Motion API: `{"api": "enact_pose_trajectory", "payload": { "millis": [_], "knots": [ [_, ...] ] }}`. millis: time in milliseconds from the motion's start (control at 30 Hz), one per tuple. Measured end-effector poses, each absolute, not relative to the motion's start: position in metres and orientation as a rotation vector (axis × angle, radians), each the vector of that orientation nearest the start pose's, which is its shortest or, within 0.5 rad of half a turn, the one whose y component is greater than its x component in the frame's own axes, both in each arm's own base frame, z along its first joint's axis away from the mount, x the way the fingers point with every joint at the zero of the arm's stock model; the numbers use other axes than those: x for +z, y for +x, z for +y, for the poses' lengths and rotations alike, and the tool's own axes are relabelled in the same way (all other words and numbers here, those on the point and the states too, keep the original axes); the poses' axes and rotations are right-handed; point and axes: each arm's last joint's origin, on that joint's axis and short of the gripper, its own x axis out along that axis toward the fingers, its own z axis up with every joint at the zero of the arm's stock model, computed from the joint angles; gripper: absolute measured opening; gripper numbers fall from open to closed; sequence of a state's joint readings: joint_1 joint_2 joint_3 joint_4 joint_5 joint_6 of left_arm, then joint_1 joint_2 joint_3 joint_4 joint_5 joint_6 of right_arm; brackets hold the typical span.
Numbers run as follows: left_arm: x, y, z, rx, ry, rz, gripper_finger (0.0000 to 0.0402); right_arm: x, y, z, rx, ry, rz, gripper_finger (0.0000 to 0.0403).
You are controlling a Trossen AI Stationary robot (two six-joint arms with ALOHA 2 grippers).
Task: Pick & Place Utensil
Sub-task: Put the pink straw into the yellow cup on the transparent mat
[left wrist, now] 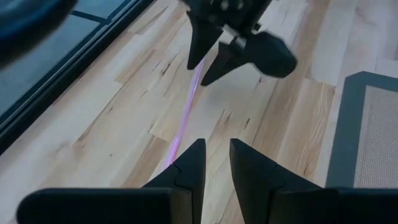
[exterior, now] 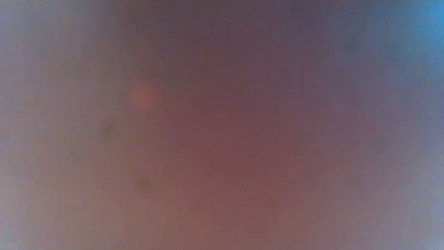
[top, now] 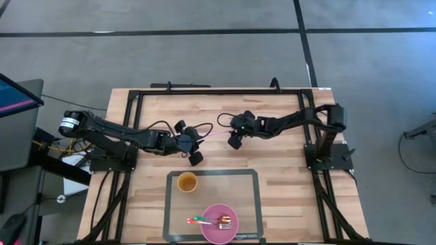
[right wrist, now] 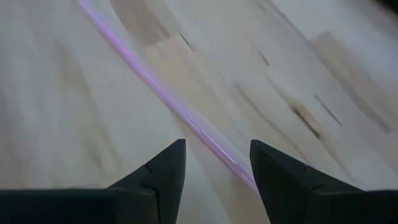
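Note:
A thin, translucent pink-purple utensil (top: 214, 134) lies flat on the wooden table between my two grippers. My right gripper (right wrist: 217, 162) is open and low over it, one finger on each side of the utensil (right wrist: 168, 99) near its end. From the left wrist view the same right gripper (left wrist: 208, 65) stands over the utensil's far end. My left gripper (left wrist: 217, 158) hovers higher, with a narrow gap between its fingers showing only bare wood. The utensil's (left wrist: 186, 112) near end passes out of sight behind one left finger. The low view shows only blur.
A grey placemat (top: 248, 204) lies at the table's near side. On it stand an orange cup (top: 187, 182) and a pink plate (top: 204, 214) holding a fork and another utensil (top: 211, 220). A black frame (top: 136, 95) runs along the table's edges.

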State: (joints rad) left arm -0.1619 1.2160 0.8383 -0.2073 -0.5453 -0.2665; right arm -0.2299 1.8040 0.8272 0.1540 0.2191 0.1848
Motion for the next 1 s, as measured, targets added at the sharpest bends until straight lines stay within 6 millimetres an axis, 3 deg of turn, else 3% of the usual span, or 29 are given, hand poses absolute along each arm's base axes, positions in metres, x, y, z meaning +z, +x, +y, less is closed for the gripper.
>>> {"api": "enact_pose_trajectory", "payload": {
  "millis": [167, 433, 600, 833, 1000],
  "knots": [
    [0.265, 0.254, -0.026, 0.442, -0.053, 0.497, 0.0074, 0.106, 0.327, -0.089, -0.511, 0.185, 0.814, 0.0172],
    [0.265, 0.254, -0.026, 0.442, -0.053, 0.497, 0.0074, 0.107, 0.334, -0.093, -0.504, 0.184, 0.807, 0.0158],
    [0.265, 0.254, -0.026, 0.442, -0.052, 0.498, 0.0074, 0.106, 0.332, -0.095, -0.474, 0.188, 0.837, 0.0115],
    [0.265, 0.254, -0.026, 0.441, -0.053, 0.498, 0.0074, 0.105, 0.331, -0.095, -0.421, 0.205, 0.861, 0.0015],
    [0.265, 0.254, -0.026, 0.441, -0.053, 0.498, 0.0074, 0.106, 0.332, -0.092, -0.375, 0.174, 0.870, 0.0013]
  ]
}}
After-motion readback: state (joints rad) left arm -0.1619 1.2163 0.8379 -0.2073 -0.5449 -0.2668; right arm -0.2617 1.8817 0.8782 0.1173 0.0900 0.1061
